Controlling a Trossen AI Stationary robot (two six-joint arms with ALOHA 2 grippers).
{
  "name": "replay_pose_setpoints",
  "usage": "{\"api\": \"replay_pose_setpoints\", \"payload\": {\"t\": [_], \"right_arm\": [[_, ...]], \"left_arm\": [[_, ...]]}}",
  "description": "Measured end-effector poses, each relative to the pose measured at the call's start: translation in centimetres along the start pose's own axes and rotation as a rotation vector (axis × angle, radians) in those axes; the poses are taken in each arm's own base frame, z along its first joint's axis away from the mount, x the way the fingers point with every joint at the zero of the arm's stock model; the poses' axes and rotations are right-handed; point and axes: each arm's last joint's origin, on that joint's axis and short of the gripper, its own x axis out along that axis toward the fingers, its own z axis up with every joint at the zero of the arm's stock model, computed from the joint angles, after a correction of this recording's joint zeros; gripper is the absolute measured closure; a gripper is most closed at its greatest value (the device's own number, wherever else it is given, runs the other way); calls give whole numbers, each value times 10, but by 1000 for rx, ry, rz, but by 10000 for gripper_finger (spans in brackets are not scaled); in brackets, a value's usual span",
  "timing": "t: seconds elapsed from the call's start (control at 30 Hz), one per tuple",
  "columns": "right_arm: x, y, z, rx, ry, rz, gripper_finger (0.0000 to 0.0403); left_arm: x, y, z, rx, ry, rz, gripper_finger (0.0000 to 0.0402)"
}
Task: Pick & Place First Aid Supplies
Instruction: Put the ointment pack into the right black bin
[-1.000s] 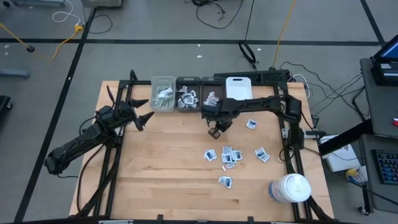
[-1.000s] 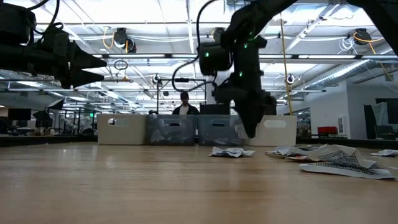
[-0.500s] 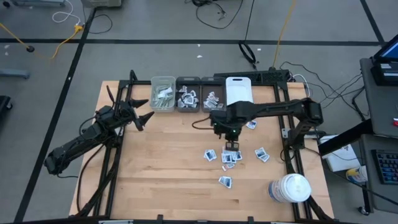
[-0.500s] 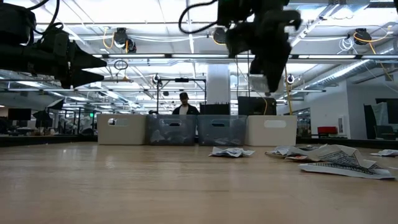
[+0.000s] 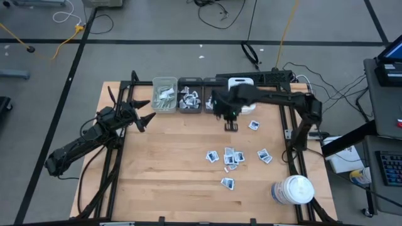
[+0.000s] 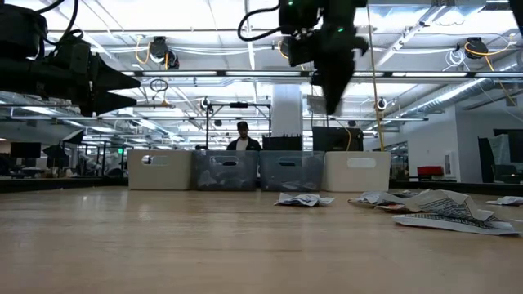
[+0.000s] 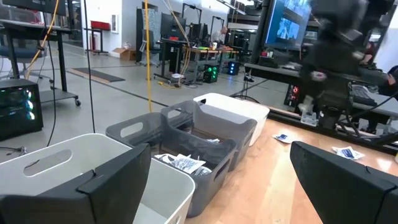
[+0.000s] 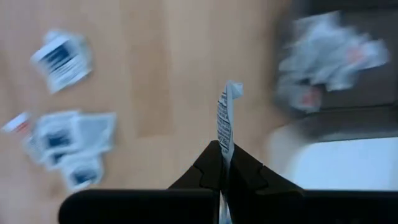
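While the left arm waits at the table's left side, the left gripper (image 5: 146,112) hangs above the bare wood with its fingers spread wide apart and holding nothing; it points toward the row of bins. In its own wrist view the two dark fingers (image 7: 99,186) frame the white bin (image 7: 81,163) and the grey bins (image 7: 186,140) beyond it.

The right arm reaches in from the right side, stretched along the back of the table, and the right gripper (image 5: 230,125) sits raised above the wood just in front of the bins. Its fingers are pressed together on one sachet (image 8: 224,124), which stands on edge between the tips (the printed face is seen almost side-on). In the low view the gripper (image 6: 330,104) hangs high over the table, well clear of the surface.

Along the back edge the bins stand side by side: a pale bin with long wrapped strips (image 5: 164,97), two grey bins with crumpled sachets (image 5: 188,99), and a white bin (image 5: 240,88) partly covered by the arm. Loose sachets (image 5: 231,157) lie in a cluster on the right half of the wooden table (image 5: 169,169), with one more (image 5: 254,125) near the right gripper. A large white jar (image 5: 294,189) stands at the front right corner. Beyond the table lies a workshop with ceiling lights; a person (image 6: 242,139) shows behind the bins.
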Motion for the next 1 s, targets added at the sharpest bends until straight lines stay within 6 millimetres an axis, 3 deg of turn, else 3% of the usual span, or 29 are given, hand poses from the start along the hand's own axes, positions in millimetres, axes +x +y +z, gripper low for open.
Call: {"api": "replay_pose_setpoints", "payload": {"t": [0.3, 0.47, 0.8, 1.0], "right_arm": [[0, -79, 25, 145, -51, -60, 403], [11, -107, 34, 204, -28, -61, 403], [55, -131, 46, 241, 2, -56, 398], [84, -130, 50, 262, 66, -34, 337]], "left_arm": [[0, 0, 0, 0, 0, 0, 9], [0, 0, 0, 0, 0, 0, 9], [0, 0, 0, 0, 0, 0, 9], [0, 0, 0, 0, 0, 0, 9]]}}
